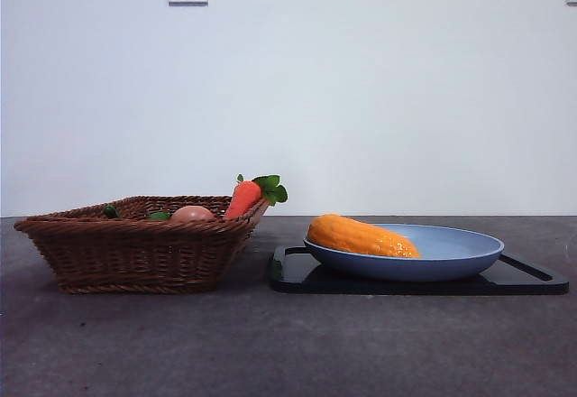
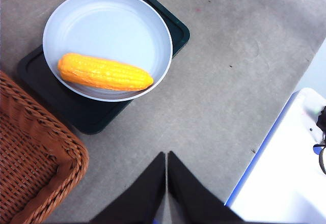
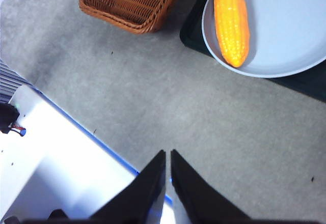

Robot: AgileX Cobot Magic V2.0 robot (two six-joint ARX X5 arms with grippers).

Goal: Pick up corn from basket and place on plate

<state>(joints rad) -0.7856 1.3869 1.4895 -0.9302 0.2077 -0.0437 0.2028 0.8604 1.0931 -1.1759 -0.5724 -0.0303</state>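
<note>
corn [image 1: 361, 236] lying on its side in the plate [image 1: 460, 253], near the rim closest to the basket [image 1: 135, 253]; left gripper [image 2: 166, 158] and right gripper [image 3: 167, 155] both up over bare table, jaws pinched together, holding nothing

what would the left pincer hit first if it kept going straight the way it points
Probably bare table: the left pincer, shut and holding nothing, points at grey surface just beside the tray and plate. Depth is unclear, so it might clip the tray's edge.
</note>
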